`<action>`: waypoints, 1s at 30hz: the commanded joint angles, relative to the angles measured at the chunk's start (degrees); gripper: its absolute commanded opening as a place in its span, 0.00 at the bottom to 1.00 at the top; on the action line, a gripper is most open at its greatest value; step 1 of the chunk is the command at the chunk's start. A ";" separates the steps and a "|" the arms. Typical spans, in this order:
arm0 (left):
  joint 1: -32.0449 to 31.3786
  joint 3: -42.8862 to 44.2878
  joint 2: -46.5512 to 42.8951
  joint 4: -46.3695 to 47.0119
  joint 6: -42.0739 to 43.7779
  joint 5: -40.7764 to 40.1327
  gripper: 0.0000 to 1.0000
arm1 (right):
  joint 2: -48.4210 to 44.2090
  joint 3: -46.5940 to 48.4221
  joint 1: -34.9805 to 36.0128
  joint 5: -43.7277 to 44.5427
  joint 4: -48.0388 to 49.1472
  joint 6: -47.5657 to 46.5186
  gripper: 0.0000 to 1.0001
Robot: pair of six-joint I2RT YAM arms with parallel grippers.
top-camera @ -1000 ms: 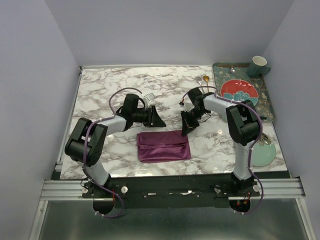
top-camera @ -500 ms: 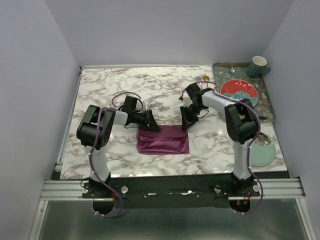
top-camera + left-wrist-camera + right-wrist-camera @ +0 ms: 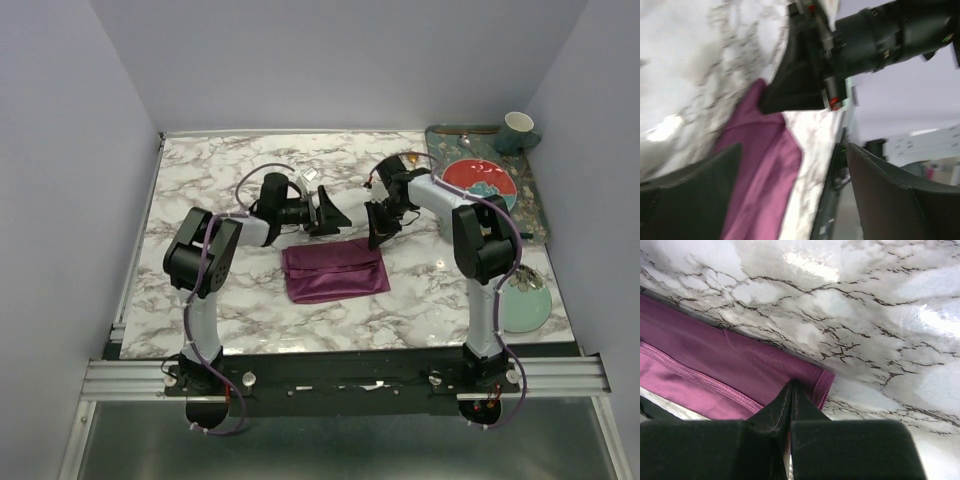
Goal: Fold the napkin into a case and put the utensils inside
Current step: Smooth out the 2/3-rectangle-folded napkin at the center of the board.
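Note:
The plum-purple napkin lies folded into a flat rectangle at the middle of the marble table. My right gripper is at its far right corner. In the right wrist view its jaws are pressed together on the cloth, just inside the hemmed corner. My left gripper hovers open just beyond the napkin's far edge, pointing at the right gripper, with nothing between its fingers. The left wrist view is blurred and shows the napkin below. A gold spoon tip shows behind the right arm.
A dark green tray at the far right holds a red patterned plate and a pale cup. A round pale green plate sits near the right front edge. Walls close in on three sides.
My left gripper opened wide and moved farther back over the table. The napkin shifted slightly away and rightward. The right gripper stayed shut at the corner.

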 commanded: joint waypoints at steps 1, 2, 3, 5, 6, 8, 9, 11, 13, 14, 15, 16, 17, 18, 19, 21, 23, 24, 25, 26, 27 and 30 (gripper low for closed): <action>-3.49 -1.74 7.28 25.68 -21.68 -0.12 0.99 | 2.39 -1.95 -0.11 4.71 1.39 -0.37 0.09; -4.03 -2.09 8.07 27.02 -24.23 -0.30 0.99 | 2.30 -2.13 -0.11 4.71 1.39 -0.20 0.09; -4.38 -2.35 9.12 27.99 -24.77 -0.65 0.99 | 2.39 -2.22 -0.03 4.88 1.39 -0.02 0.09; -5.61 -3.40 10.01 29.84 -25.83 -1.70 0.99 | 2.39 -2.48 -0.03 4.54 1.31 0.25 0.09; -5.79 -3.84 10.97 30.98 -27.57 -1.97 0.99 | 2.30 -2.66 -0.11 4.36 1.39 0.42 0.09; -6.14 -4.72 12.03 33.45 -28.47 -2.23 0.99 | 2.39 -2.83 -0.03 4.10 1.39 0.51 0.09; -6.05 -4.99 12.82 33.45 -28.56 -2.32 0.99 | 2.39 -2.83 -0.11 4.10 1.39 0.60 0.09; -5.62 -5.95 13.44 33.45 -28.56 -1.97 0.99 | 2.39 -3.01 -0.11 4.36 1.39 0.68 0.09; -4.48 -7.01 14.06 33.45 -28.65 -1.88 0.99 | 2.30 -3.18 -0.03 4.62 1.39 0.77 0.09; -4.04 -8.06 14.23 33.54 -28.82 -1.80 0.99 | 2.22 -3.36 -0.03 4.97 1.39 0.86 0.09; -3.51 -8.50 14.49 33.80 -29.08 -1.10 0.99 | 2.13 -3.53 -0.11 5.15 1.39 0.86 0.10; -2.46 -8.94 14.41 35.02 -29.61 -0.66 0.99 | 2.21 -3.80 -0.03 5.50 1.57 0.86 0.10; -2.10 -9.73 14.67 36.17 -30.74 0.04 0.99 | 2.30 -3.80 -0.11 5.76 1.57 1.04 0.10; -1.49 -10.26 14.58 37.40 -31.62 1.44 0.99 | 2.30 -3.80 -0.11 6.03 1.48 1.12 0.10; -0.70 -10.87 14.50 39.06 -32.33 1.89 0.99 | 2.30 -3.80 -0.03 6.20 1.57 1.21 0.10; 0.10 -12.98 13.80 40.48 -33.48 2.86 0.99 | 2.48 -3.80 -0.03 6.03 1.39 1.39 0.10; 1.50 -15.08 13.01 41.28 -33.57 4.00 0.99 | 2.39 -3.71 -0.11 6.12 1.48 1.30 0.10; 2.03 -15.79 12.13 41.28 -33.31 4.27 0.99 | 2.39 -3.71 -0.11 6.29 1.48 1.30 0.10; 2.82 -16.50 11.69 41.28 -33.13 4.79 0.99 | 2.30 -3.71 -0.11 6.55 1.39 1.30 0.10; 4.04 -17.81 11.25 41.19 -32.95 5.15 0.99 | 2.13 -3.80 -0.11 6.64 1.39 1.30 0.10; 4.84 -18.43 10.37 41.10 -32.43 5.41 0.99 | 2.13 -3.97 -0.11 6.64 1.39 1.21 0.10; 7.73 -20.37 8.53 40.05 -31.72 6.46 0.99 | 2.04 -4.24 -0.11 6.73 1.39 1.21 0.10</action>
